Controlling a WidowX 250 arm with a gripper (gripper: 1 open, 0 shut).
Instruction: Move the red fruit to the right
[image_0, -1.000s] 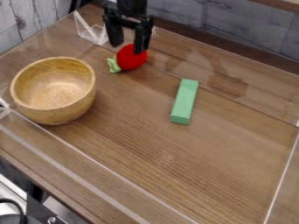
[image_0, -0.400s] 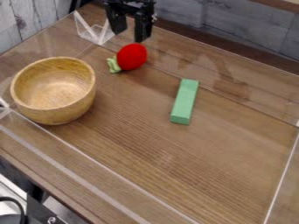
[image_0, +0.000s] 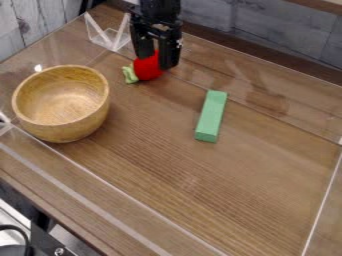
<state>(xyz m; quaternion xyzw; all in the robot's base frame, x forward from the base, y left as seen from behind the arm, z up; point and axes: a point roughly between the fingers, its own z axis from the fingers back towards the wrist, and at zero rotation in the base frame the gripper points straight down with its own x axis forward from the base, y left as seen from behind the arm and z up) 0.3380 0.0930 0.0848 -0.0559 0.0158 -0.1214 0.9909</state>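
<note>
The red fruit (image_0: 146, 70) is a small rounded toy with a green leafy end pointing left. It lies on the wooden table at the back, right of the bowl's far side. My black gripper (image_0: 156, 61) hangs straight down over it, slightly to its right. The fingers (image_0: 171, 52) are spread, and the fruit's upper right part is hidden behind them. I cannot tell whether the fingers touch the fruit. The jaws look open.
A wooden bowl (image_0: 60, 101) stands at the left. A green rectangular block (image_0: 211, 114) lies right of centre. A clear plastic wall (image_0: 322, 206) rims the table. A clear angled piece (image_0: 110, 33) stands to the left of the gripper.
The gripper rose off the fruit, then came down again a little further right. The fruit has barely shifted.
</note>
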